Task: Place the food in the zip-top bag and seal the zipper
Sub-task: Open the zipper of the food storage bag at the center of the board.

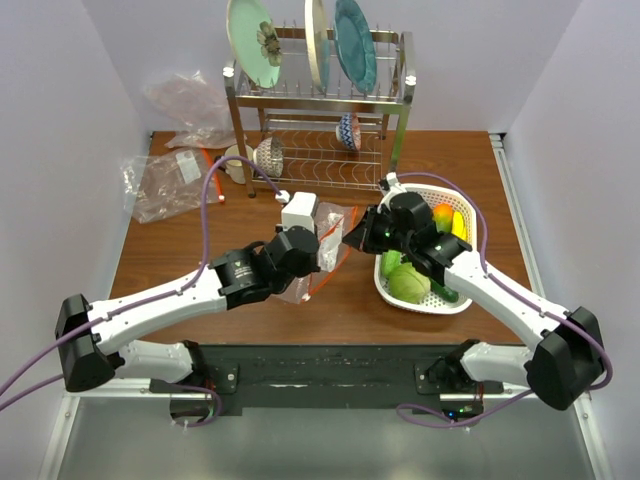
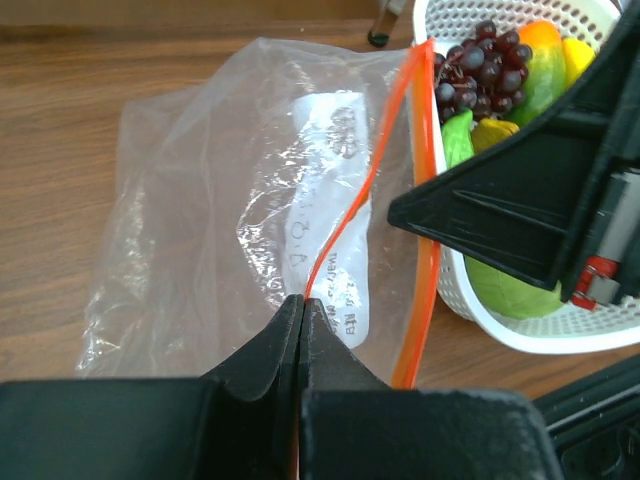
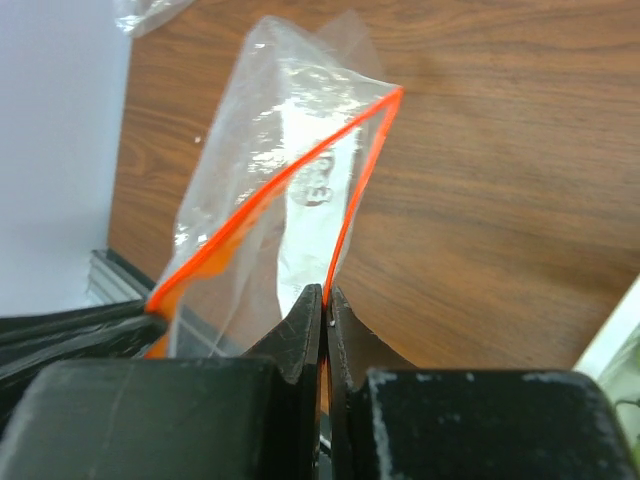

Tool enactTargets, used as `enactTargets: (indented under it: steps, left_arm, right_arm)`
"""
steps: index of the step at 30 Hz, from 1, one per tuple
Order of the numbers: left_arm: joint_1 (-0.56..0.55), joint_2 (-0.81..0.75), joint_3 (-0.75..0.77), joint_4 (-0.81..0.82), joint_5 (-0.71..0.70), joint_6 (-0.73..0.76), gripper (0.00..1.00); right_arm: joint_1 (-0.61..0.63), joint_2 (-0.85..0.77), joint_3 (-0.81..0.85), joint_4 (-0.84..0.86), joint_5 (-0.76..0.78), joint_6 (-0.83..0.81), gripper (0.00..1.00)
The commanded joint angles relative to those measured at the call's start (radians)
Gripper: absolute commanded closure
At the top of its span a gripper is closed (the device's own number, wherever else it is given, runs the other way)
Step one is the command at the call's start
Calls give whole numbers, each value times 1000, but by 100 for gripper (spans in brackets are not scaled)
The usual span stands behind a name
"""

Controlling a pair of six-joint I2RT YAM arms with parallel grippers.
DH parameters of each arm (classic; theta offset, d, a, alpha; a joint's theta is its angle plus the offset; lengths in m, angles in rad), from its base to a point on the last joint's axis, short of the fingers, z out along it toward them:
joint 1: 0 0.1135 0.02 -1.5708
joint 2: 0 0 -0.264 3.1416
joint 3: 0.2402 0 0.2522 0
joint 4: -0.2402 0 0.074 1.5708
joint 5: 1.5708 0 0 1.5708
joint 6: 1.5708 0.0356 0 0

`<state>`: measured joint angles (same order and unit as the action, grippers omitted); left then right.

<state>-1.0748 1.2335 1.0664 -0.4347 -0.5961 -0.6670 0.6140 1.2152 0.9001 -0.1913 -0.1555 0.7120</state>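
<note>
The clear zip-top bag [image 1: 332, 243] hangs between both grippers over the middle of the table, its mouth pulled open. My left gripper [image 2: 302, 300] is shut on one lip of the orange-red zipper [image 2: 350, 215]. My right gripper [image 3: 325, 292] is shut on the other lip of the zipper [image 3: 355, 215]. In the top view the left gripper [image 1: 322, 255] and the right gripper [image 1: 350, 238] stand close together. The food lies in a white mesh basket [image 1: 462, 300] to the right: a green cabbage [image 1: 408, 283], an orange fruit [image 1: 443, 215], bananas [image 1: 459, 225], grapes [image 2: 478, 65].
A metal dish rack [image 1: 320, 110] with plates and bowls stands at the back centre. Two other clear bags [image 1: 165, 180] lie at the back left. White walls close in both sides of the table.
</note>
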Motion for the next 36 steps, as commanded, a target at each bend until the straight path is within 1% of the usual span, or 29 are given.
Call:
enactTargets:
  steps: [1,4,5,7,8,11,16,19,22,24,25,28,32,36]
  left_arm:
    - [-5,-39,47,7,35,56,100]
    - [-5,-40,59,-6,48,84,99]
    - [-5,-31,69,-18,51,96,91]
    - [-8,-16,78,-33,45,101,82]
    - [-16,6,90,-48,39,106,74]
    - [-30,55,116,-64,25,113,67]
    - [-53,109,152,-59,18,130,65]
    - [-71,147,178,-62,4,141,60]
    - [-95,185,205,-85,-24,133,58]
    - [-115,205,228,-116,-70,121,57]
    - [-137,225,234,-127,-83,112,54]
    - [-161,263,260,-168,-129,86,53]
    - [-181,314,319,-286,-232,26,53]
    - [-198,349,342,-337,-284,-9,54]
  right_arm:
    - [6,3,-10,-5,47,-25,100]
    - [7,4,-9,3,34,-19,100]
    - [6,4,-4,4,28,-16,100]
    - [12,9,6,6,22,-6,100]
    - [15,10,19,4,24,-6,100]
    - [27,20,45,-2,24,1,100]
    - [39,26,68,-25,34,10,100]
    - [41,17,69,-27,37,18,100]
    - [41,9,69,-31,39,24,100]
    - [41,4,71,-36,45,24,100]
    - [41,3,71,-37,47,24,100]
    - [41,-3,72,-45,51,24,100]
    - [43,-14,69,-45,53,29,100]
    - [43,-17,68,-46,53,30,100]
